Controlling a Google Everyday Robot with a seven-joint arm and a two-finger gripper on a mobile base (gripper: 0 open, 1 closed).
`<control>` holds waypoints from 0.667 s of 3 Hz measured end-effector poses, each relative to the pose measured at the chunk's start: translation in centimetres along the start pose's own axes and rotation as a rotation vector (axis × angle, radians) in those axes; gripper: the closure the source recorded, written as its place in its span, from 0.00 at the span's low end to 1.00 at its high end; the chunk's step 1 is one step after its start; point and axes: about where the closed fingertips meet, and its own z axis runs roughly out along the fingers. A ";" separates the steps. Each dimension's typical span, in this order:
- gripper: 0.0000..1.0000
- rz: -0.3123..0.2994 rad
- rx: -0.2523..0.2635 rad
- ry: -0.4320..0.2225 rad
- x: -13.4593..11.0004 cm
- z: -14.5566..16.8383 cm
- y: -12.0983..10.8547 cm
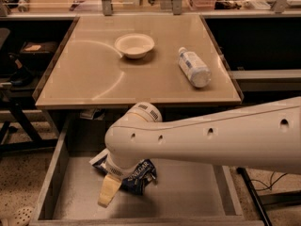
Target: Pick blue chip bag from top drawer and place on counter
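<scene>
Gripper (110, 191): down inside the top drawer (188, 194), at the left edge of the blue chip bag (139, 175). Only a pale tan part of it shows beneath the wrist housing. The rest is hidden by the arm (211, 135), so it cannot be told whether the gripper is open or closed, but it is not holding the bag.

Arm: enters from the right of the camera view and reaches down across the front of the drawer. The wrist sits directly over the bag and covers its upper part. This steep, top-down posture suits a flat item lying on a shallow floor with low walls.

Blue chip bag: lies crumpled on the drawer floor, left of centre, with white lettering partly legible. It appears to rest on the floor rather than hang from the gripper, though contact underneath is hidden.

Top drawer: pulled fully out below the counter (155, 81), which leaves the bag reachable from above.

Counter: carries a white bowl (134, 45) toward the rear and a clear plastic bottle (194, 67) on its side at the right. The front left area is bare and would accept the bag.

Assessment: the work is at the pick stage, and placement is not yet begun. A thin, slippery bag may slide or fold under pressure.
</scene>
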 end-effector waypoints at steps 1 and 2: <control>0.00 -0.004 0.014 0.020 0.1 2.4 -1.2; 0.00 -0.010 0.030 0.047 0.6 4.4 -2.4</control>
